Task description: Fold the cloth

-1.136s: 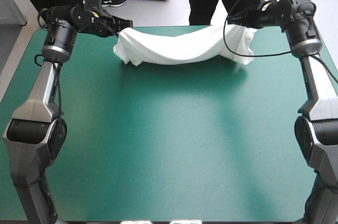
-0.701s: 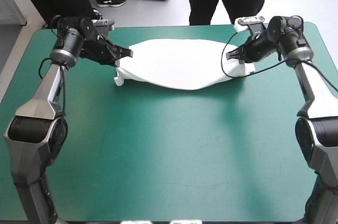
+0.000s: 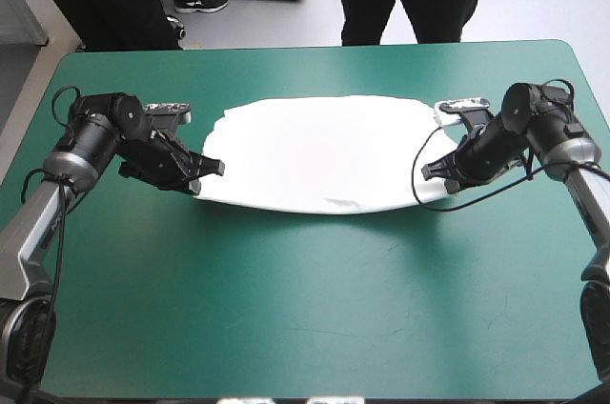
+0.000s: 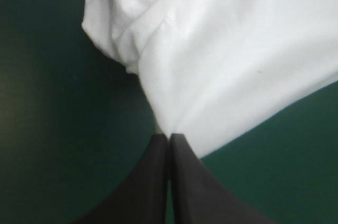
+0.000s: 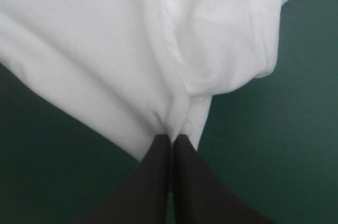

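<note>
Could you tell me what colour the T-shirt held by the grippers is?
The T-shirt is plain white; the high view shows it best, against the teal-green cover.

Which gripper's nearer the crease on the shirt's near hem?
Right. The right gripper is shut on the T-shirt's right end, close to the crease; the left gripper grips the opposite end.
</note>
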